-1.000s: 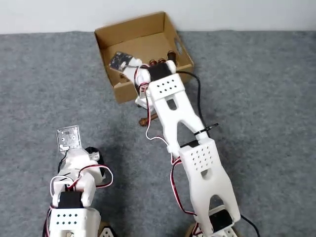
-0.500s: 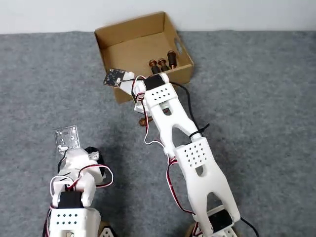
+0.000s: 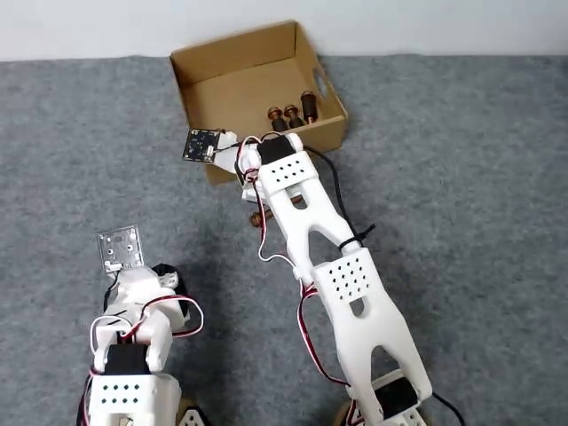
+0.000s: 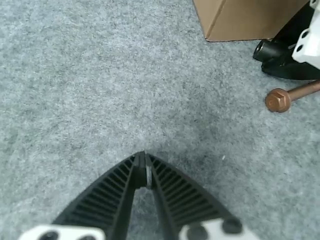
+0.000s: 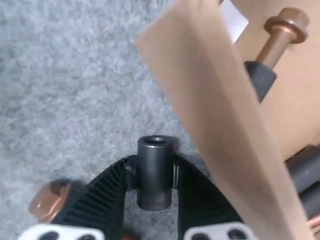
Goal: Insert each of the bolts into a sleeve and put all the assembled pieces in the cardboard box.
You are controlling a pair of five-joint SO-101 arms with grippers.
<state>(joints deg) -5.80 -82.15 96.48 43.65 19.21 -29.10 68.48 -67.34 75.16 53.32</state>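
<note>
I am clamping a black sleeve (image 5: 153, 155) in my right gripper (image 5: 152, 172); aligning it with the loose bolt (image 4: 280, 99) likely comes next.

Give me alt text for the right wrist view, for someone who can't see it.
The right gripper is shut on a dark sleeve, over grey carpet and beside the wall of the cardboard box. A copper bolt lies on the carpet near the gripper, and an assembled piece lies inside the box.

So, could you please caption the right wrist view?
Right gripper holds a black sleeve beside the cardboard box wall.
</note>
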